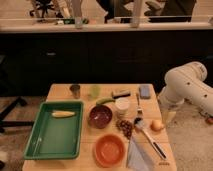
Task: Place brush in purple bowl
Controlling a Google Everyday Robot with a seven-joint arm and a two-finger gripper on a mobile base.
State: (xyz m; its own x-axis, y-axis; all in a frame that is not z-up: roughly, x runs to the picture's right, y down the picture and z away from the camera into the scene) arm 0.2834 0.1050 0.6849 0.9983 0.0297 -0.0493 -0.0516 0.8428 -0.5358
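Observation:
The brush (148,136) lies flat on the right side of the wooden table (60,91), its pale head toward the middle and its thin dark handle running to the front right. Left of it, at the table's middle, sits the purple bowl (100,116), with nothing inside. My gripper (168,117) hangs at the end of the white arm just off the table's right edge, to the right of the brush and a little farther back. It is open, holds nothing and stands apart from the brush.
A green tray (54,130) holding a yellow corn cob fills the left. An orange bowl (109,149) sits in front. A white cup (122,106), fork (138,104), grapes (125,128), an orange fruit (157,125) and a grey cloth (140,158) surround the brush.

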